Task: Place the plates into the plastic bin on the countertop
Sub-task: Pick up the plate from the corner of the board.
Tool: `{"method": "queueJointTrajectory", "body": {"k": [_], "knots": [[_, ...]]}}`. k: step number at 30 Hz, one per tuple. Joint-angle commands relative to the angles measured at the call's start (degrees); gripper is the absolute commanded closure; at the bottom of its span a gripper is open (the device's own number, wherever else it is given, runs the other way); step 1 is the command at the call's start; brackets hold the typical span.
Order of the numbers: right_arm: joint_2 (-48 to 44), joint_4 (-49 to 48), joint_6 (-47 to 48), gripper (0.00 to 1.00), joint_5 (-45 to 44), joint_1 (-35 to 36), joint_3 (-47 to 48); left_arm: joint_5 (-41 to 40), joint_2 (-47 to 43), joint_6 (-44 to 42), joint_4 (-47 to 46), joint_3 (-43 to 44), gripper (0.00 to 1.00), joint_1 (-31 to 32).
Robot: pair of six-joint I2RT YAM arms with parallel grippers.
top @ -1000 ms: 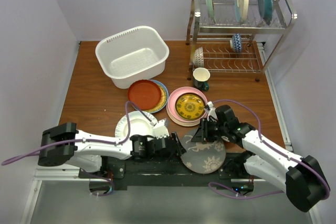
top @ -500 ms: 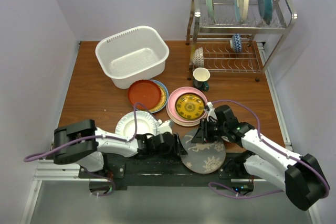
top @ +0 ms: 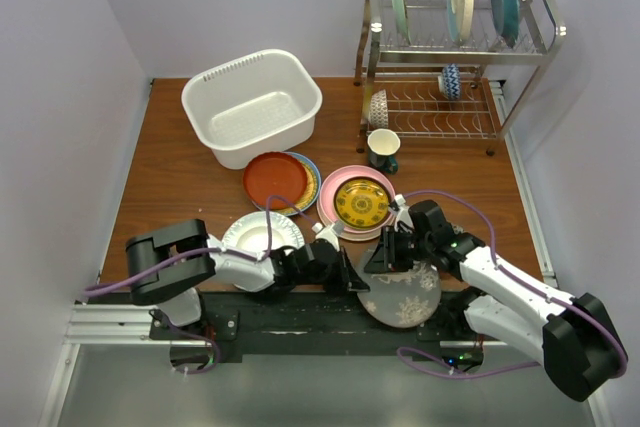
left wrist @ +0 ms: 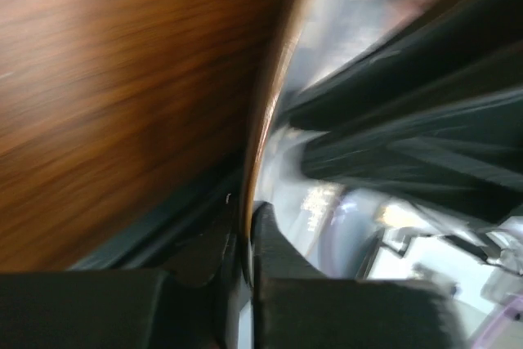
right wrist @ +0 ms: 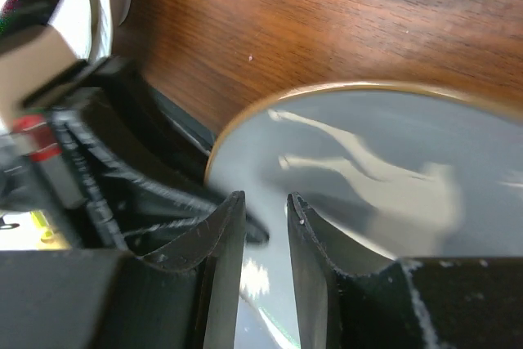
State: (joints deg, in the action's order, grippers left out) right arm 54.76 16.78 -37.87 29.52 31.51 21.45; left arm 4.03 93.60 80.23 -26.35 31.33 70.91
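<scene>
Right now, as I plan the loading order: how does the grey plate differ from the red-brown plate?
The grey plate is patterned and overhangs the countertop's near edge, its rim in the left pincer; the red-brown plate is plain, stacked on another plate, untouched. Both are round, outside the bin.

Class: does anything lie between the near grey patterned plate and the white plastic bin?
Yes: the round red-brown plate lies flat between the grey patterned plate and the white plastic bin; lifting should clear it.
</scene>
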Motion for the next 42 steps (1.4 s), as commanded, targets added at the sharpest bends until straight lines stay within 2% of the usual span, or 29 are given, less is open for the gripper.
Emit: {"method": "queueJointTrajectory", "body": {"k": [1,4,15,25,30,42], "knots": [[-0.18,0.10,0.78,0.68,-0.07,0.40,1.05,1.07,0.89,-3.15,3.66,1.45,1.00,0.72],[-0.45,0.28,0.87,0.66,0.10,0.40,1.22,-1.21,-1.31,-3.06,7.70,1.80,1.00,0.72],[-0.53,1.07,1.13,0.41,0.63,0.31,2.80,-6.14,-8.87,-3.23,21.42,2.94,1.00,0.98],[-2.55,3.26,0.78,0.26,1.24,0.40,7.11,-9.21,-20.90,-3.76,31.08,2.33,1.00,2.12],[-4.13,5.63,0.25,0.23,0.28,0.22,9.83,-12.47,-28.37,-3.32,36.01,3.29,1.00,3.26],[-8.09,6.87,-1.60,0.18,0.36,0.31,13.44,-22.30,-42.79,-3.23,57.71,11.29,1.00,3.35]]}}
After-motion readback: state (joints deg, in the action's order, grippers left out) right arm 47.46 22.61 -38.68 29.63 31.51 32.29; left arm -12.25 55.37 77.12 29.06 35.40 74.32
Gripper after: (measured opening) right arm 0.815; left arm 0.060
